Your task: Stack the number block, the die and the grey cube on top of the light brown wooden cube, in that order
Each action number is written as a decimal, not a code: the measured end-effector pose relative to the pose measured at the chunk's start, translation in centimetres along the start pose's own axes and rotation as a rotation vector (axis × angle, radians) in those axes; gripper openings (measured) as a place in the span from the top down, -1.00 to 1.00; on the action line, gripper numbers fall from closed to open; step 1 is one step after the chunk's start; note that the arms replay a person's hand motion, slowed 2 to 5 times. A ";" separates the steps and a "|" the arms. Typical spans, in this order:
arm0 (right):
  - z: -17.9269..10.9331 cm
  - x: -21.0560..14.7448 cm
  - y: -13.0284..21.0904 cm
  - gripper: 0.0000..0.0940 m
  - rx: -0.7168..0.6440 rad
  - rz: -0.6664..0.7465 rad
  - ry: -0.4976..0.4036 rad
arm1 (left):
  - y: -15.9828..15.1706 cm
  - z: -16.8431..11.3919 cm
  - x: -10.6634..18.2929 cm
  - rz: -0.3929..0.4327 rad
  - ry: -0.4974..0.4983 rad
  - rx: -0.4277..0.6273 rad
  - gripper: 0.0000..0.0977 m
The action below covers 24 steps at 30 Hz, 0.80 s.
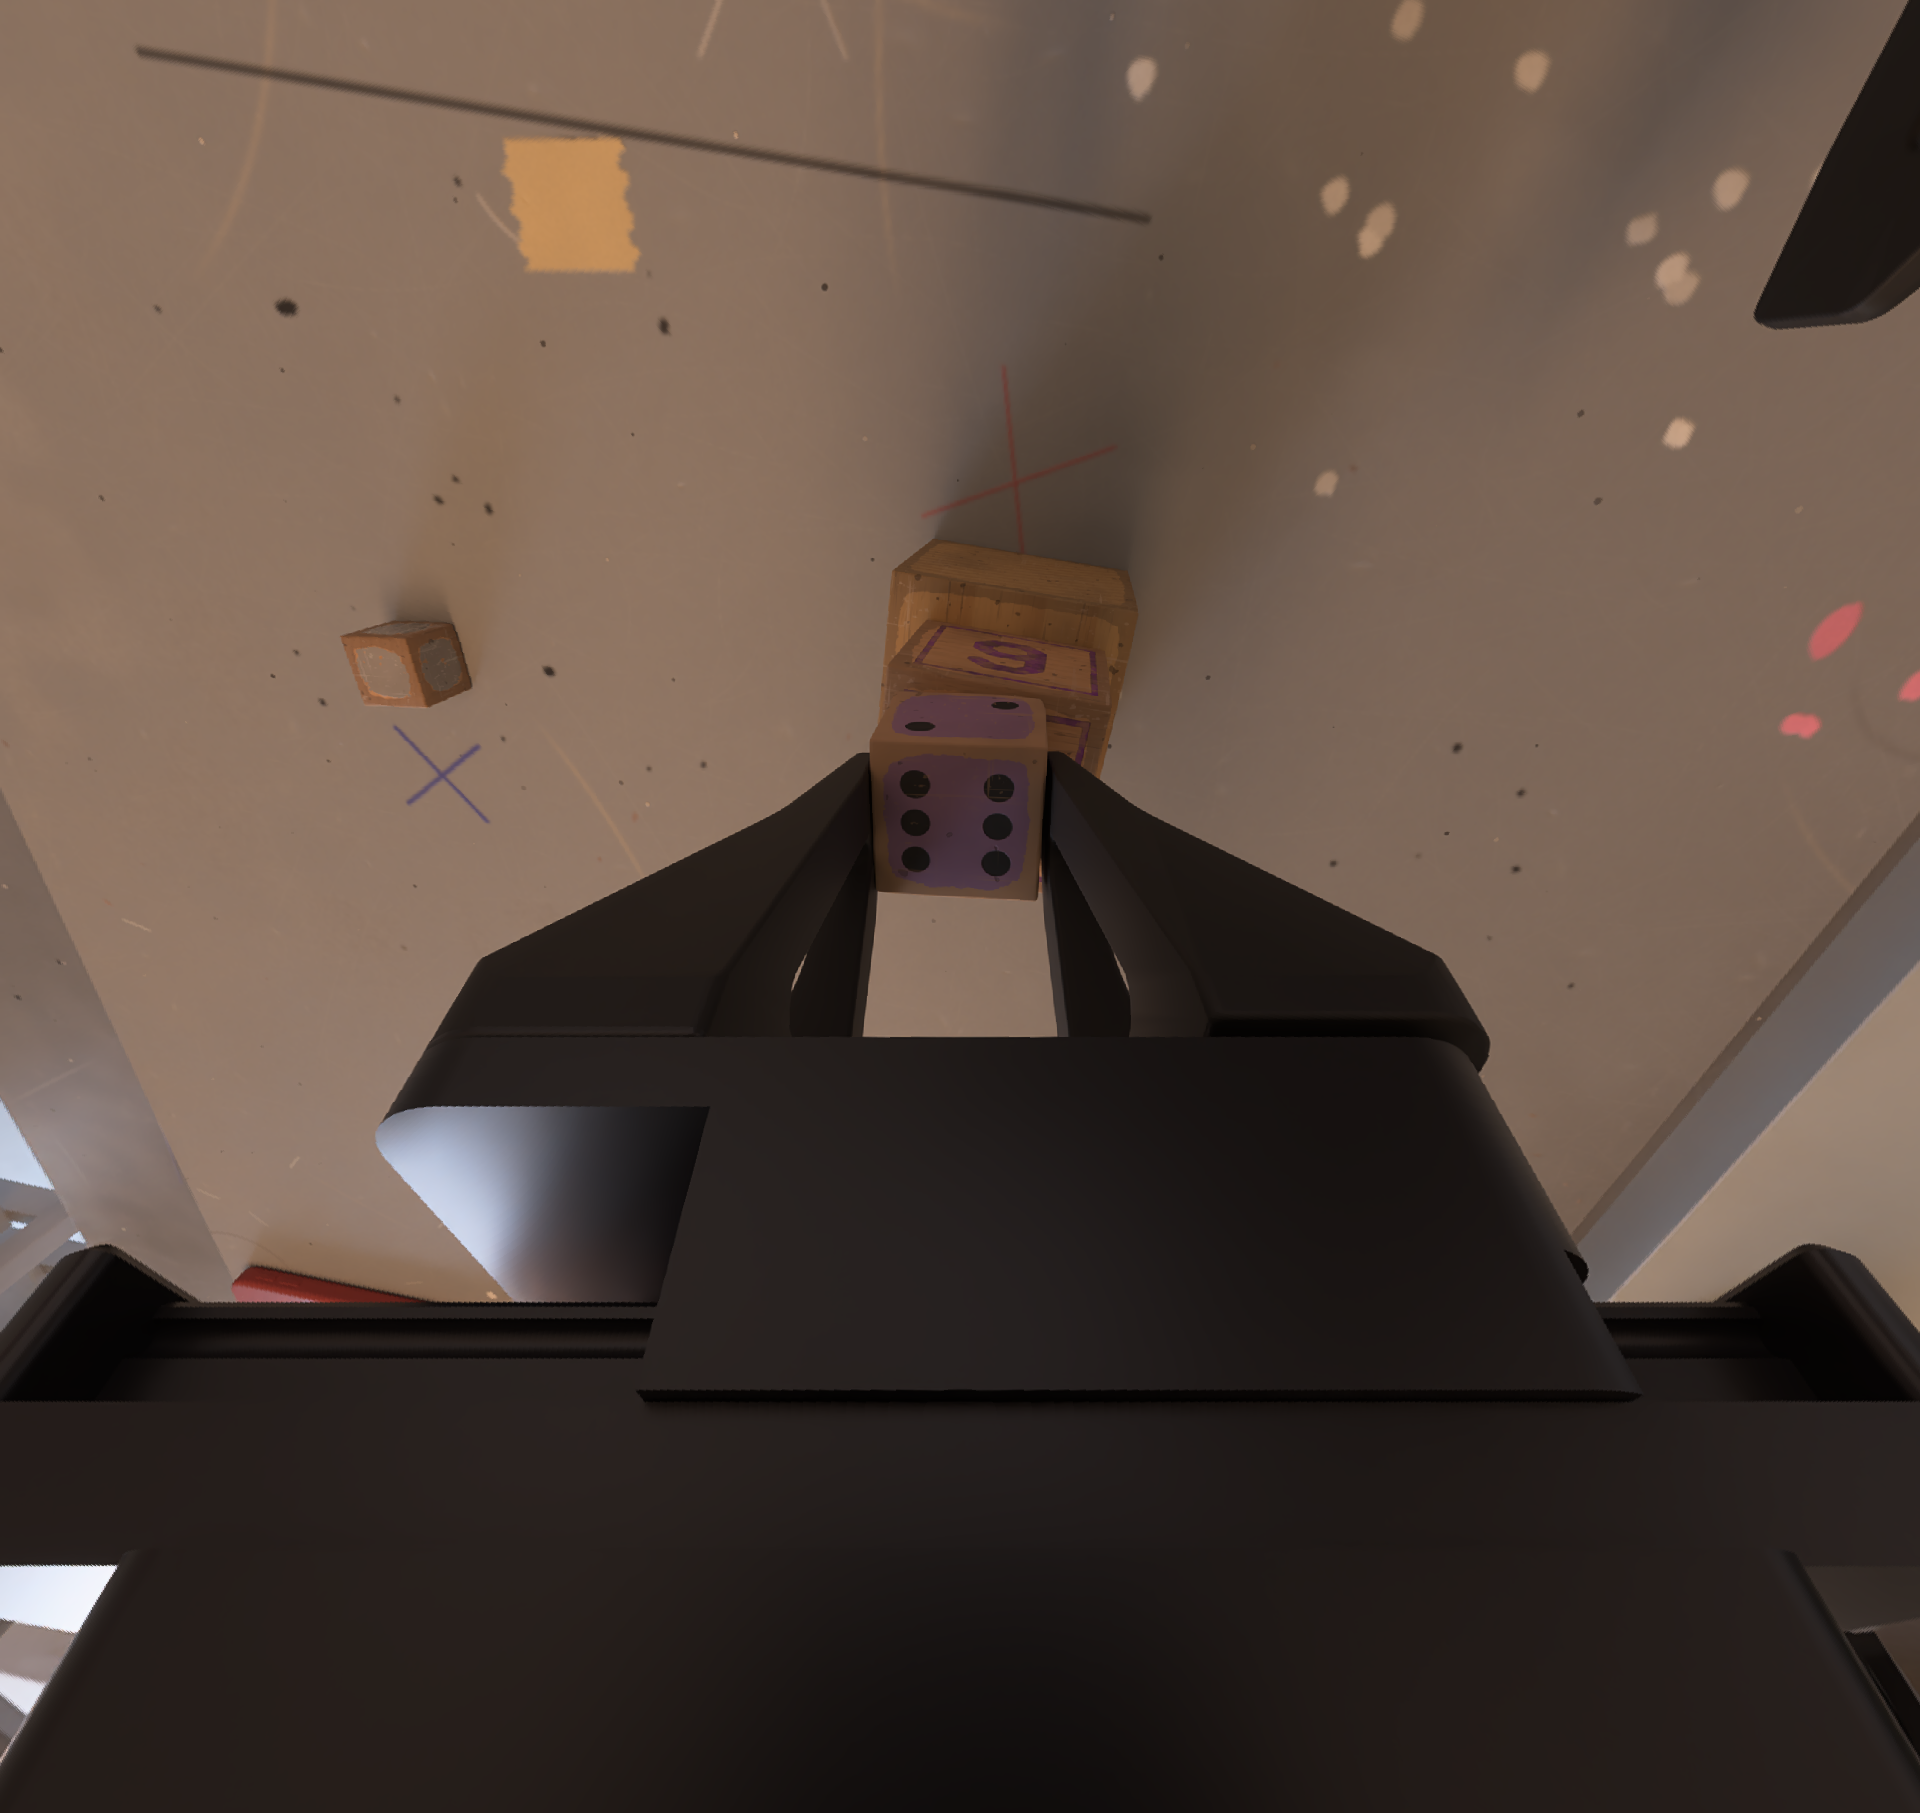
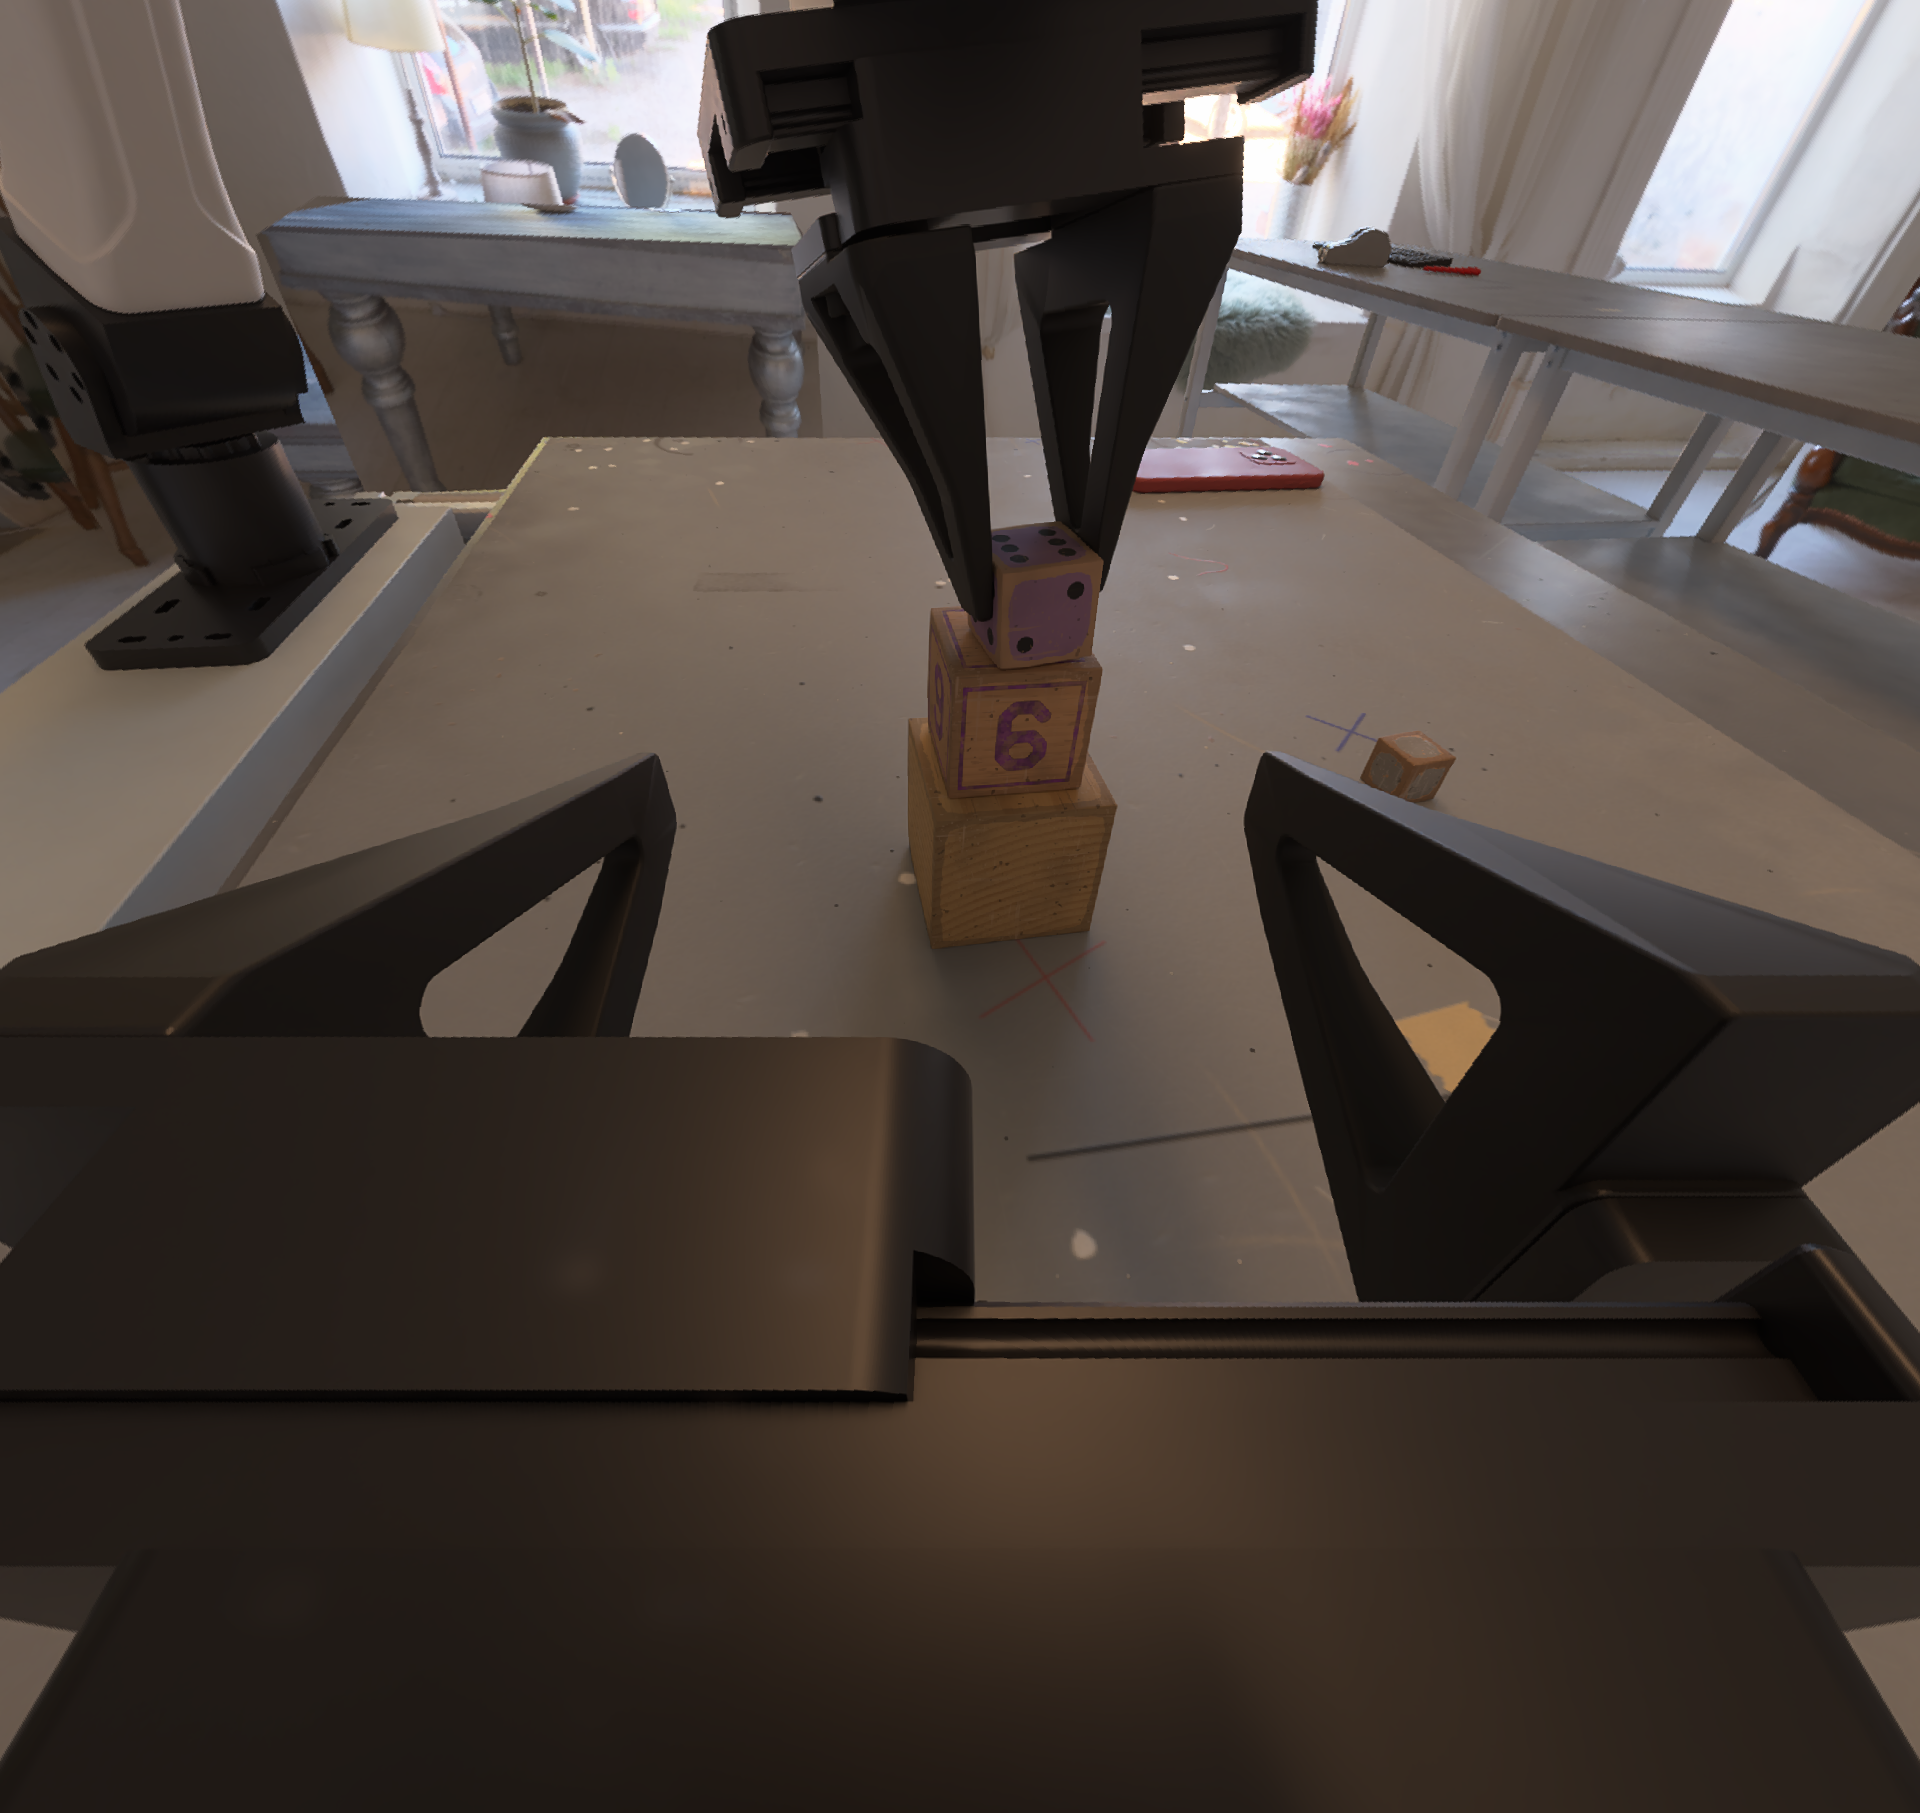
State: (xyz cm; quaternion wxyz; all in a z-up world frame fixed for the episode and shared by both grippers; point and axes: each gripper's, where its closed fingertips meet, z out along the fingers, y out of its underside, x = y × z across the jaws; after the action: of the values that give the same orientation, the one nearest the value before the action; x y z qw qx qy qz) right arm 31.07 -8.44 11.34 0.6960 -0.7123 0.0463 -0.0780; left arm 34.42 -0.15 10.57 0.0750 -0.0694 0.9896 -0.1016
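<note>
The light brown wooden cube [image 2: 1013, 870] stands on the table with the number block [image 2: 1013, 729] on top of it. The purple-faced die [image 2: 1039, 600] rests on or just above the number block, and I cannot tell if it touches. My left gripper [image 1: 958, 776] is shut on the die [image 1: 958, 807], coming down from above; it also shows in the right wrist view [image 2: 1039, 568]. The number block [image 1: 1003, 662] and wooden cube [image 1: 1013, 579] lie beneath it. The grey cube [image 1: 407, 662] sits apart on the table, also seen in the right wrist view [image 2: 1408, 766]. My right gripper [image 2: 961, 797] is open and empty, short of the stack.
A red phone [image 2: 1226, 470] lies at the table's far side. A blue cross mark [image 1: 445, 774] is beside the grey cube and a red cross mark [image 2: 1039, 984] by the stack. The left arm's base [image 2: 208, 516] stands at the table's left edge.
</note>
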 end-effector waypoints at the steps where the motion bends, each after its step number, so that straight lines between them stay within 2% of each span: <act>1: 0.0 0.0 0.0 -1.00 0.000 0.000 0.000 | 0.0 0.0 0.0 0.000 0.000 0.000 0.47; 11: 0.0 0.0 0.0 -1.00 0.000 -0.001 0.000 | 0.0 0.0 0.0 0.005 0.004 0.002 0.44; 19: 0.0 0.0 0.0 -1.00 0.000 -0.001 0.000 | 0.1 0.0 0.0 0.000 0.019 0.008 -0.02; 24: 0.0 0.0 0.0 -1.00 0.000 -0.001 0.000 | 0.0 -0.9 -0.3 -0.004 0.035 0.057 -0.14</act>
State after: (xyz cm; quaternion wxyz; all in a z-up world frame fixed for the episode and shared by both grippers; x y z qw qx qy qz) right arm 31.07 -8.44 11.34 0.6961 -0.7122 0.0460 -0.0783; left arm 34.54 0.11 11.49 0.0595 -0.0674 0.9873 -0.1309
